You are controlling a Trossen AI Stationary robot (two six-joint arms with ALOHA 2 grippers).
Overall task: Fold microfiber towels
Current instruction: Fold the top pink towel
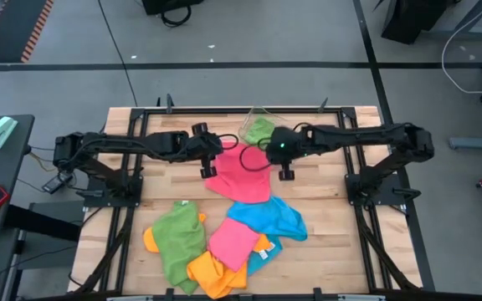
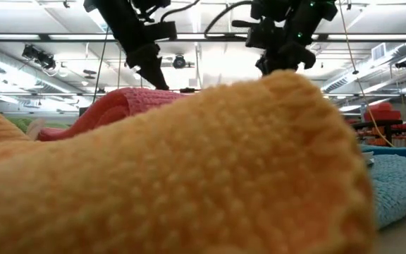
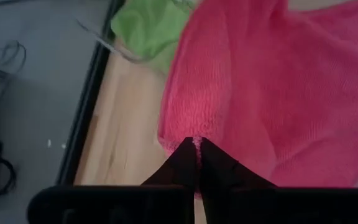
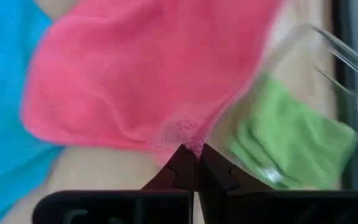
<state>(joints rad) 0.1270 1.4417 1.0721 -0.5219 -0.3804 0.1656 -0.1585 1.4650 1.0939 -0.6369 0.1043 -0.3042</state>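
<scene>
A pink towel (image 1: 241, 174) lies spread at the table's middle, between my two grippers. My left gripper (image 1: 210, 165) is shut on its left far corner. My right gripper (image 1: 284, 165) is shut on its right far corner. The towel's near part lies on the table and on a blue towel (image 1: 273, 219). A green towel (image 1: 259, 130) lies in a clear tray (image 1: 253, 115) at the far edge. In the low view an orange towel (image 2: 189, 176) fills the front, and the pink towel (image 2: 125, 104) shows behind it. My left gripper pinches one corner of the pink towel (image 3: 194, 142) between its two fingers (image 3: 182, 163), only at the edge. The cloth spreads away from the fingers toward the right gripper. My right gripper pinches another corner of the pink towel (image 4: 188, 142) between its two fingers (image 4: 182, 165). The cloth runs away from the fingers, a little slack, with its near part on the table.
A pile of towels lies near the front edge: green (image 1: 178, 238), pink (image 1: 233, 242), orange (image 1: 212, 272) and blue. Dark frame rails (image 1: 132, 192) run along the table's left and right sides. Bare wood (image 1: 325, 251) shows at the right front.
</scene>
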